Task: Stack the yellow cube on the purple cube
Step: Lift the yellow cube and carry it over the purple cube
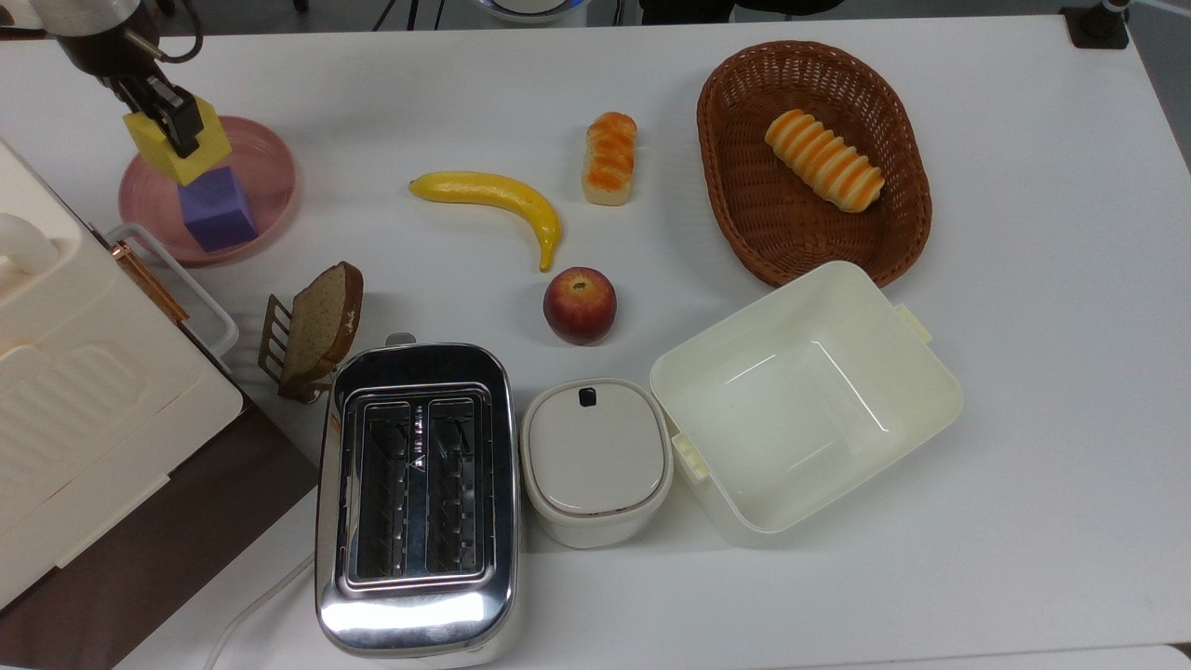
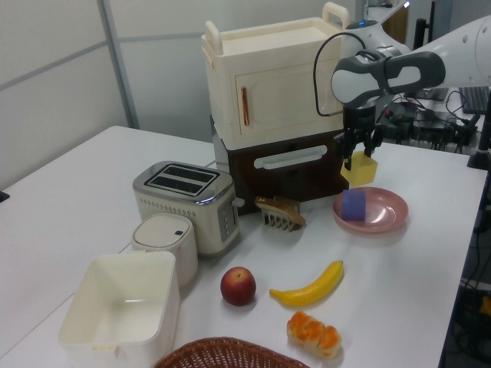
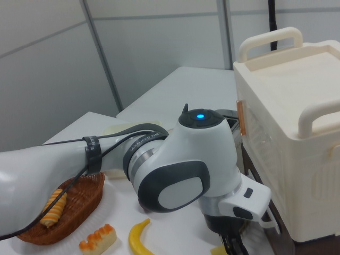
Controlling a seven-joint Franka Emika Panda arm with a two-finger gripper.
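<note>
The yellow cube [image 1: 181,167] hangs in the air with my gripper [image 1: 179,130] shut on it. In the top view it overlaps the far left corner of the purple cube [image 1: 221,212], which rests on the pink plate [image 1: 270,177]. In the left view the yellow cube [image 2: 360,172] sits a short gap above the purple cube [image 2: 354,205], slightly to the left view's right of it, and the gripper [image 2: 358,157] reaches down from above. The right view has the arm's wrist close up, hiding the purple cube and most of the yellow one.
A tall cream cabinet [image 1: 74,372] stands just beside the plate. A bread slice in a rack [image 1: 316,326], toaster [image 1: 416,493], banana [image 1: 493,195], apple [image 1: 580,305], bread roll [image 1: 609,156], basket [image 1: 735,214], small lidded box [image 1: 595,461] and open container [image 1: 805,400] fill the table.
</note>
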